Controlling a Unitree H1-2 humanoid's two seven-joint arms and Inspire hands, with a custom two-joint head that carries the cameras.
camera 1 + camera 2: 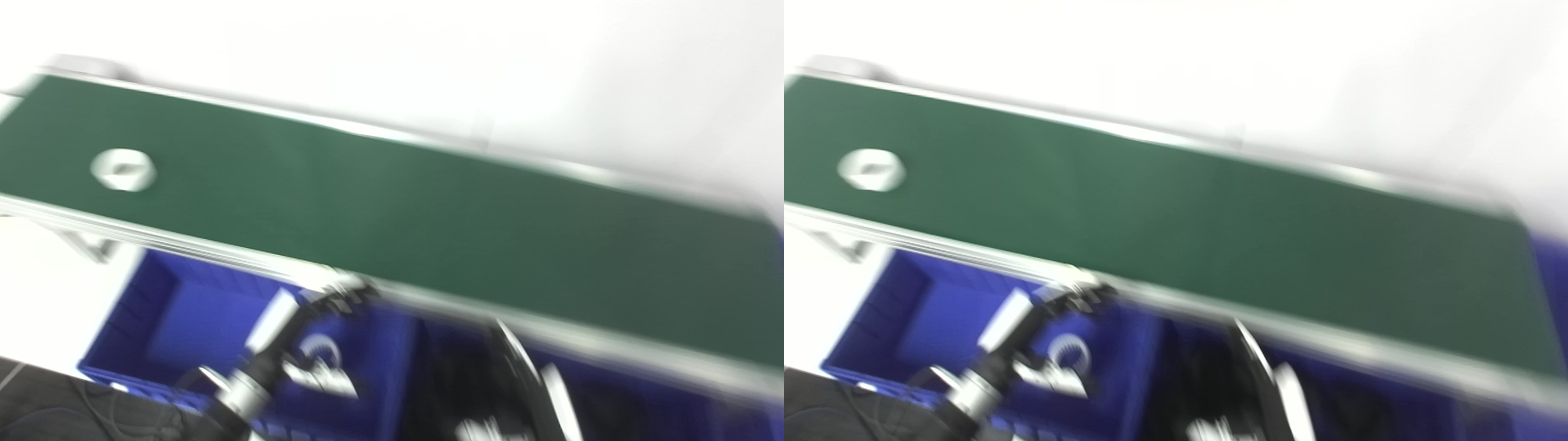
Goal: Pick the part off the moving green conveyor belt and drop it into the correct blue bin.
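Everything's smeared with motion blur, so take the fine stuff with a grain of salt. The left hand sits right at the near rail of the belt, above the left bin. Its fingers are just a dark smudge, so I can't tell if they're released, clenched or grasping anything. Its arm runs down toward the bottom edge, with a white panel and a metal wrist ring showing.

The right hand is mostly cut off at the bottom; only a dark mass and some pale curved streaks show, so I can't tell its finger state either.

Count-wise: one part on the belt, a pale ring with a dark hole in it, far up at the left end and well apart from both hands. One green belt with silver rails, running diagonally. Two blue bins are visible under the near rail, the right bin mostly hidden. Some whitish shapes lie in the left bin, beside the arm, too blurred to identify.
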